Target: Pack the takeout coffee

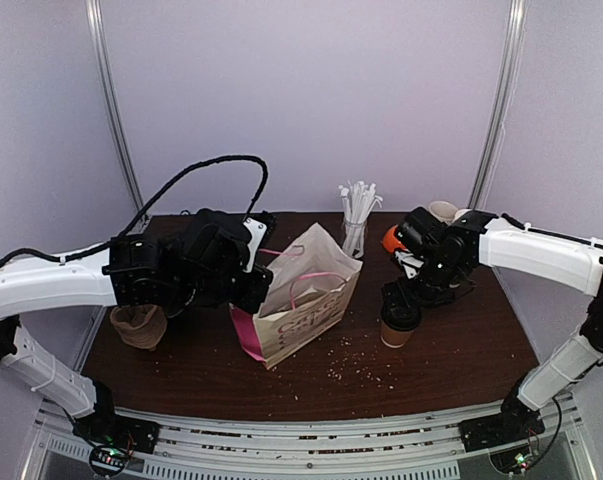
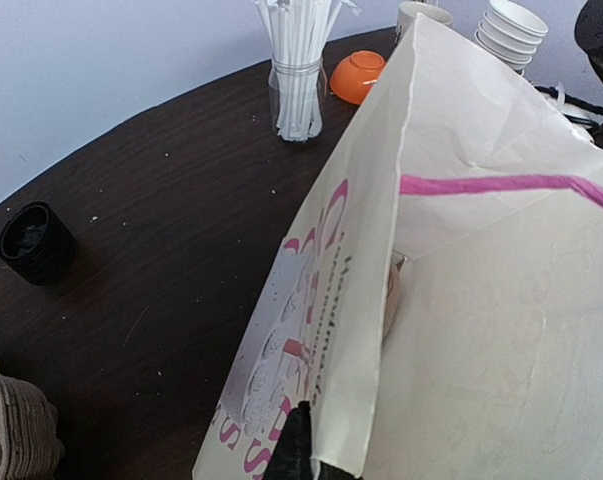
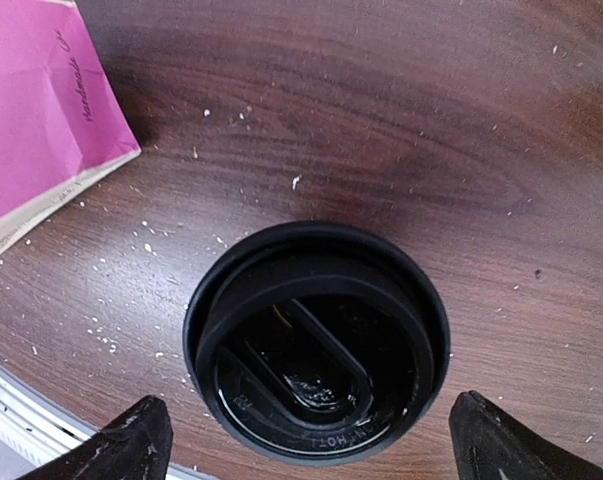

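Coffee: the takeout coffee point(image 1: 398, 322) stands upright on the desk point(image 1: 451, 365), right of centre in the top view. It is just beside the paper bag point(image 1: 306, 300) and apart from it, with its black lid on.
Right pincer: the right pincer point(image 3: 311, 425) hangs straight over the lid. Its fingers point(image 3: 131, 445) are spread as wide as they go, one at each lower corner of the wrist view, and they hold nothing.
Left pincer: the left pincer point(image 2: 299, 445) is fully closed, apparently nipping the bag's near rim at the bottom of its wrist view.
Bag: it stands leaning, its mouth partly open, pink handles point(image 2: 501, 185) lying across the opening.
Likely step: lowering around the cup to take hold.
Risk, lid: closing on the dome alone could pop the lid off and spill the drink.
Risk, crush: a hard squeeze on the paper wall may buckle it.
Risk, entry: the mouth looks narrow, so the cup could catch on a handle or the rim and drag the bag over.
Risk, rim: a thin paper edge may slip from the left pincer, letting the mouth sag shut.
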